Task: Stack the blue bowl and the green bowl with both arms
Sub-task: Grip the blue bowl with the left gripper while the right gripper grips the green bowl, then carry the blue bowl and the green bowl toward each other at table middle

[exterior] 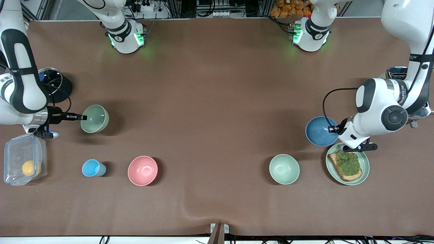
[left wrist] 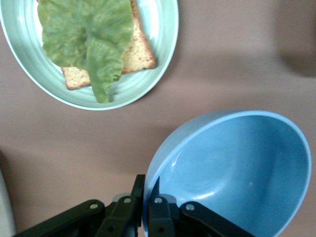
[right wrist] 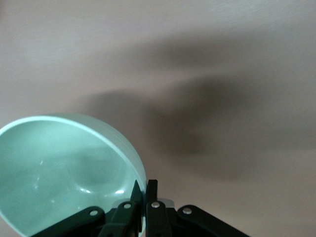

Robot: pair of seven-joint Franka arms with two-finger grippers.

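With each arm working its own end of the table, the left gripper [left wrist: 146,210] pinches the rim of the round matte blue bowl [exterior: 320,131] beside the sandwich plate [exterior: 365,163], while the right gripper [right wrist: 141,206] clamps the round sage-green bowl's [exterior: 95,118] rim, seemingly so both can be carried together for stacking.
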